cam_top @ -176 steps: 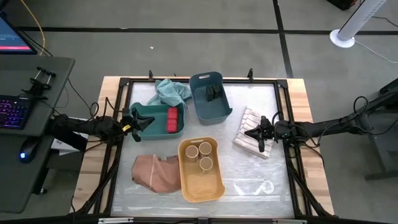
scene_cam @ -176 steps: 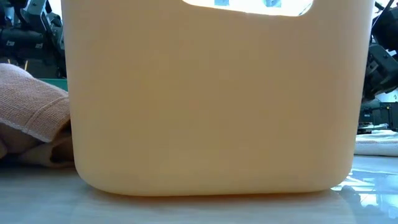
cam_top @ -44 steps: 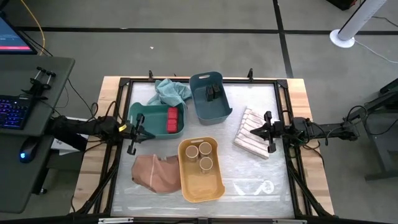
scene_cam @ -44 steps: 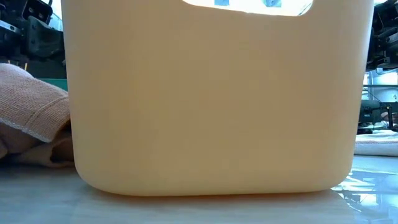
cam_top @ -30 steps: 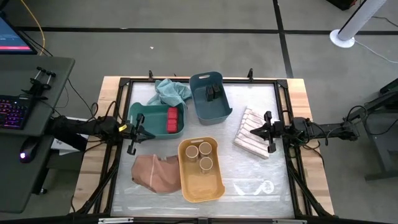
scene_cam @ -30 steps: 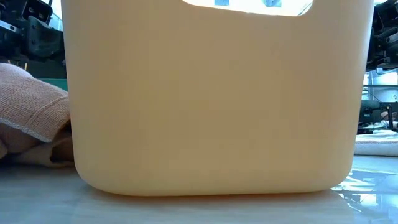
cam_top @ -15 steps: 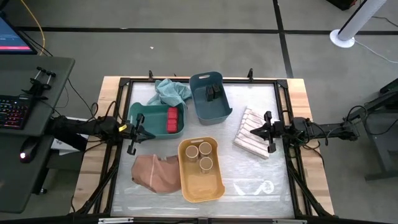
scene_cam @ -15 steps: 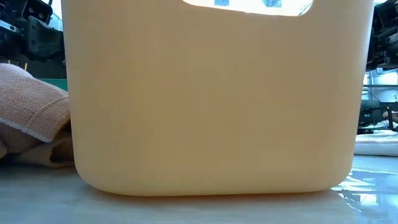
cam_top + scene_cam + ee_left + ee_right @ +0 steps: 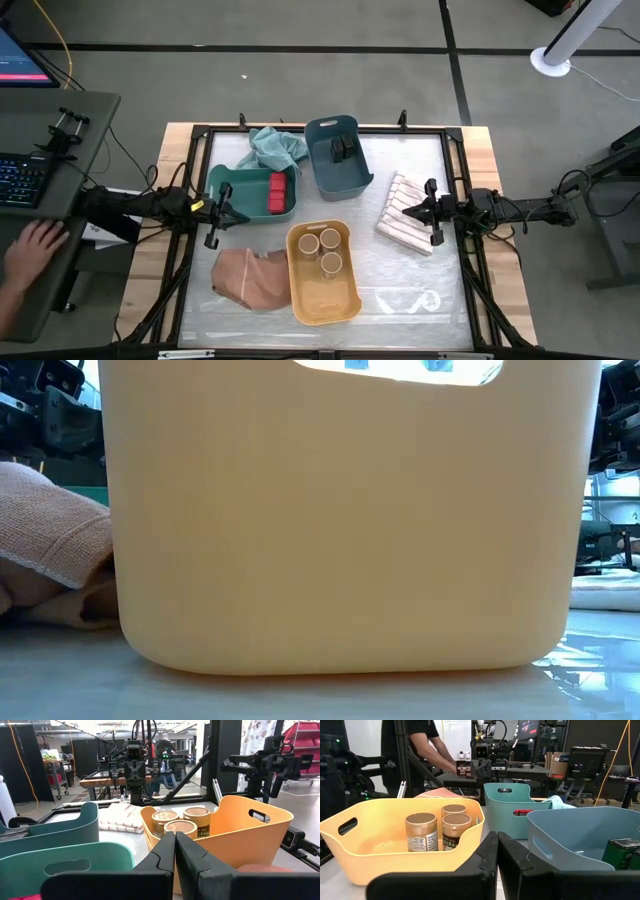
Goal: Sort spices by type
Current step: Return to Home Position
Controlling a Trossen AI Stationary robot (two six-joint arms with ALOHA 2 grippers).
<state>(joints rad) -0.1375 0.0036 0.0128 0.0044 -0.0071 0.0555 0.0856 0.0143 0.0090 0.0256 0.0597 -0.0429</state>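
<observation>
A person's hand (image 9: 35, 250) has now appeared at the lower left, on the desk (image 9: 60, 120); nothing else has been moved. The left end effector (image 9: 175, 837) and right end effector (image 9: 497, 837) are seen closed and empty at the side edges of the surface (image 9: 400, 290). The spice jars (image 9: 329, 250) are held in the orange bin (image 9: 325, 305), whose wall fills the low view. Their labels cannot be read.

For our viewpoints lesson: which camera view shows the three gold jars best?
Right wrist view: all three lids show, and two jars show their labels side-on. High view shows only lids; left wrist, mostly tops; low view, just the bin wall.
</observation>
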